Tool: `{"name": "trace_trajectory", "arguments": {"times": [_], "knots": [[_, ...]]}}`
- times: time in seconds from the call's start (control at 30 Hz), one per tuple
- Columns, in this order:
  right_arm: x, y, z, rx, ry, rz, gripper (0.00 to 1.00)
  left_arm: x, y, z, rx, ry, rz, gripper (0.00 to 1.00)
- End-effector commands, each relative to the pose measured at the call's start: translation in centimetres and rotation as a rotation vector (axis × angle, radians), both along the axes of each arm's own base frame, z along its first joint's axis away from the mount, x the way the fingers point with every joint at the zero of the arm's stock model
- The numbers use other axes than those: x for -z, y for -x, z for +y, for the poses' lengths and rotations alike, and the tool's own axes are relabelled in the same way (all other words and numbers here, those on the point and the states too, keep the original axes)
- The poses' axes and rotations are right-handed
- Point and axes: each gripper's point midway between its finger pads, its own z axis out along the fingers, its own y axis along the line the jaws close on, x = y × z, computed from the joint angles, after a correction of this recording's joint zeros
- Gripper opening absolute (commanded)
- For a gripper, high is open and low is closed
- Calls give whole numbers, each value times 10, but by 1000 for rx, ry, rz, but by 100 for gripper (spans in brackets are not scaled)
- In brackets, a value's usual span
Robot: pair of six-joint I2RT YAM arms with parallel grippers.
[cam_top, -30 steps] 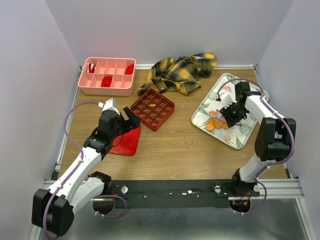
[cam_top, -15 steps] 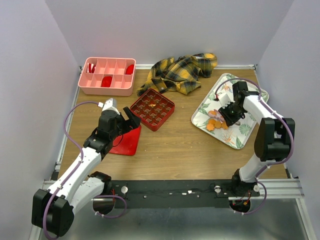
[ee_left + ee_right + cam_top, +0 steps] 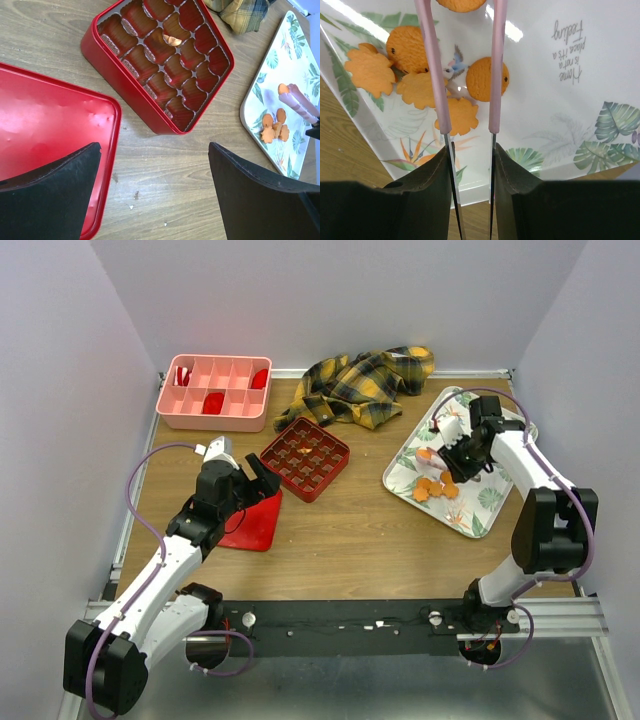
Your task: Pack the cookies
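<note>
Several orange cookies (image 3: 436,487) lie on a leaf-print tray (image 3: 482,508), also seen in the right wrist view (image 3: 415,67). My right gripper (image 3: 470,150) is shut on pink-tipped tongs (image 3: 431,60), and their tips pinch one cookie (image 3: 460,4) above the pile. From above, that cookie (image 3: 427,453) hangs over the tray's left part. A red gridded box (image 3: 305,458) holds one cookie (image 3: 172,39). My left gripper (image 3: 155,190) stands open over the table beside the red lid (image 3: 45,130), nothing between its fingers.
A pink compartment bin (image 3: 213,392) with red pieces sits at the back left. A yellow plaid cloth (image 3: 360,385) lies crumpled at the back centre, near the tray's far corner. Walls close in on three sides.
The tongs have squeezed narrower around one cookie, and the right arm has drawn it up and away from the pile toward the tray's far-left side. The left arm has not moved.
</note>
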Motion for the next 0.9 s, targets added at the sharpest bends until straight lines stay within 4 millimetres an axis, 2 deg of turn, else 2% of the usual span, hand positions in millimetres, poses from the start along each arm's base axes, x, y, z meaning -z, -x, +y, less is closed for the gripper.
{"name": "trace_trajectory", "arguments": {"times": [0.0,0.13,0.3,0.37,0.43,0.47,0.5,0.53,0.57,0.6,0.67,0.73,0.77,0.83,0.87], "knots": [[-37,-15,36,-110,-70,-116,28,-2,0,3,1,-6,-11,99],[-54,-18,69,-211,-100,-153,27,-3,1,3,0,-11,-8,99],[-79,-24,127,-372,-145,-206,27,-4,2,6,-9,-15,-7,99],[-78,-24,153,-440,-151,-198,27,-3,3,7,-13,-16,-1,99],[-88,-30,175,-485,-161,-221,27,-4,3,7,-14,-16,-3,99],[-81,-29,192,-522,-164,-202,27,-3,3,7,-16,-16,0,99],[-79,-31,201,-537,-160,-196,27,-4,3,8,-17,-17,0,99],[-89,-38,212,-556,-164,-228,27,-5,3,8,-18,-18,-2,99],[-88,-34,229,-594,-166,-227,27,-4,3,9,-24,-22,3,99],[-79,-36,238,-610,-158,-210,27,-6,4,10,-24,-26,-2,99],[-80,-36,263,-659,-155,-228,27,-5,5,12,-26,-35,3,99],[-66,-36,277,-683,-149,-201,28,-6,5,14,-34,-42,0,99],[-70,-36,289,-698,-158,-212,27,-6,7,15,-36,-46,3,99],[-61,-37,298,-705,-152,-191,27,-5,8,18,-43,-53,4,99],[-64,-38,306,-709,-161,-199,27,-4,9,19,-46,-57,8,99]]}}
